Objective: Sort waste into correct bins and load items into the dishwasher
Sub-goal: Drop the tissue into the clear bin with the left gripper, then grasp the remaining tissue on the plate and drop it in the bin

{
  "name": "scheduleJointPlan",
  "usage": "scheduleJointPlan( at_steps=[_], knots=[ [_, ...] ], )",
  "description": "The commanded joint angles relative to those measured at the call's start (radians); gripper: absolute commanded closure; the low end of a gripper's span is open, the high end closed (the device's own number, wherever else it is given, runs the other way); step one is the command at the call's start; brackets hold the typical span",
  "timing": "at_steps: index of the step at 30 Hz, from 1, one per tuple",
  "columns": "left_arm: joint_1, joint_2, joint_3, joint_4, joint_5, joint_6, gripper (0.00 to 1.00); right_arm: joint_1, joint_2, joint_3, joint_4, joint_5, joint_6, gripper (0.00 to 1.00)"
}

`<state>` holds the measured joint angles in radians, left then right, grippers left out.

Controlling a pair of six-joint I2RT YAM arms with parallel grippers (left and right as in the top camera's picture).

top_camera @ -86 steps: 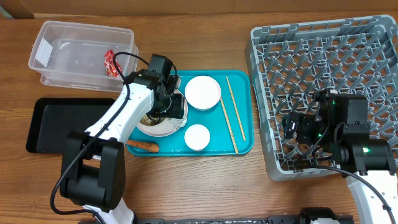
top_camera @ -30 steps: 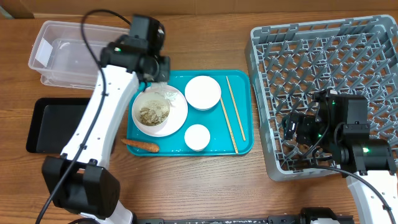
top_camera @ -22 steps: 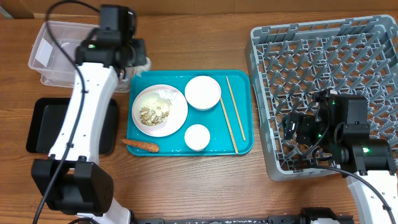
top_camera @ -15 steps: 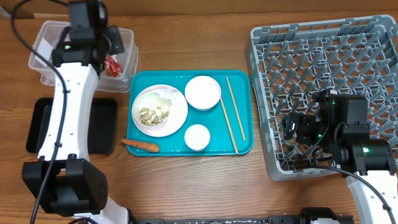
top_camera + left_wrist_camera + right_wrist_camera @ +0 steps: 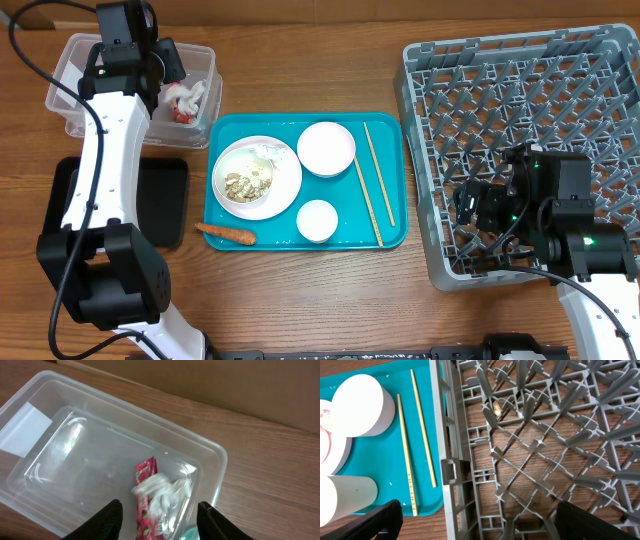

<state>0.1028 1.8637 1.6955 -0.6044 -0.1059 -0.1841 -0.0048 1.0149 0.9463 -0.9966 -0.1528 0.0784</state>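
Observation:
My left gripper (image 5: 165,68) (image 5: 160,525) is open and empty above the right end of the clear tub (image 5: 75,55) (image 5: 75,420). Below it in the tub lie the red snack wrapper (image 5: 178,110) (image 5: 144,471) and the crumpled white tissue (image 5: 190,95) (image 5: 167,492), which is blurred in the left wrist view. The white plate (image 5: 287,185) holds beige food scraps (image 5: 248,183) and some rice (image 5: 270,152). A white bowl (image 5: 326,148) (image 5: 357,405), a small cup (image 5: 317,220) (image 5: 342,496) and the chopsticks (image 5: 372,185) (image 5: 405,455) lie on the teal tray (image 5: 392,232). My right gripper (image 5: 480,208) (image 5: 480,525) is open and empty over the grey dish rack (image 5: 520,90) (image 5: 452,435).
The carrot piece (image 5: 230,234) lies on the teal tray's front left edge. The black tray (image 5: 165,185) sits left of the teal tray, partly under my left arm. The table is wooden.
My left arm has swung from the plate on the teal tray up and left to the clear tub. The tissue now lies in the tub by the red wrapper. The right arm is still.

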Motion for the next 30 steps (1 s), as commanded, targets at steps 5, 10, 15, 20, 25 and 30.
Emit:
scheduleJointPlan(
  at_steps=[5, 10, 15, 20, 25, 30],
  knots=[
    [-0.056, -0.045, 0.023, -0.193, 0.227, 0.005, 0.44, 0.005, -0.003, 0.029, 0.003, -0.006, 0.005, 0.0],
    [-0.139, -0.025, 0.012, -0.358, 0.23, 0.005, 0.34, 0.005, -0.003, 0.029, 0.002, -0.006, 0.005, 0.0],
    [-0.208, 0.005, -0.042, -0.417, 0.229, 0.012, 0.27, 0.005, -0.003, 0.029, 0.002, -0.006, 0.005, 0.0],
    [-0.229, 0.034, -0.121, -0.405, 0.229, -0.008, 0.27, 0.005, -0.003, 0.029, -0.001, -0.006, 0.005, 0.0],
    [-0.231, 0.048, -0.135, -0.401, 0.233, -0.039, 0.27, 0.005, -0.003, 0.029, -0.001, -0.006, 0.005, 0.0],
    [-0.242, 0.069, -0.14, -0.394, 0.235, -0.042, 0.27, 0.005, -0.003, 0.029, -0.002, -0.006, 0.005, 0.0]
  ],
)
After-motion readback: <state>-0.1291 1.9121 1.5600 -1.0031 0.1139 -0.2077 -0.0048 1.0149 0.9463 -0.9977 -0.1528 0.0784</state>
